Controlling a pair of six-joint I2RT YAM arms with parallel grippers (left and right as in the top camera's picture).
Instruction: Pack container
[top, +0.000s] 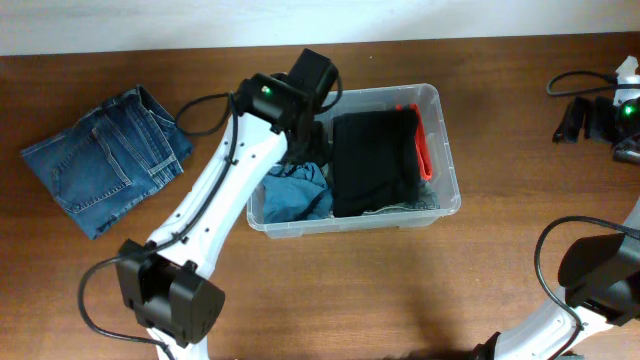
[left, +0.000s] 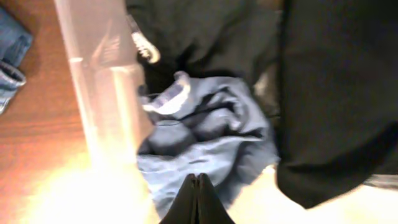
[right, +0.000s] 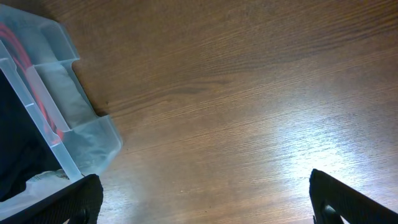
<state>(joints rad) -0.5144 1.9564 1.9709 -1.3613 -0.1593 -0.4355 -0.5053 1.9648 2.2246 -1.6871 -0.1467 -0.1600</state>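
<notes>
1 container (top: 448, 165) is seen, set on the wooden table (top: 400, 290) near its middle, long side running left to right. At least 4 pieces are counted in it from the overhead view: 1 folded black garment (top: 372, 165) filling the right half, 1 crumpled blue garment (top: 295, 197) in the front left corner, 1 red item (top: 423, 150) wedged against the right wall, and 1 grey-green cloth under the black garment at the front right. 1 pair of folded jeans (top: 105, 165) is laid on the table well to the left of the container. 2 arms are present.

The left gripper (left: 197, 202) is seen over the container in the overhead view. In the left wrist view it is shown with both fingers pressed flat together and nothing between them, poised over the blue garment; whether cloth is touched cannot be told. More dark cloth with a pale strip (left: 144, 48) is also shown there, behind the blue garment, where the arm covers it from above.

The right gripper (right: 204, 186) is spread to its widest over bare table and nothing is held; only 2 dark fingertips (right: 84, 199) are seen at the lower corners of its wrist view. A corner of the container is caught there at the left edge, a detail not given by the left wrist view.
</notes>
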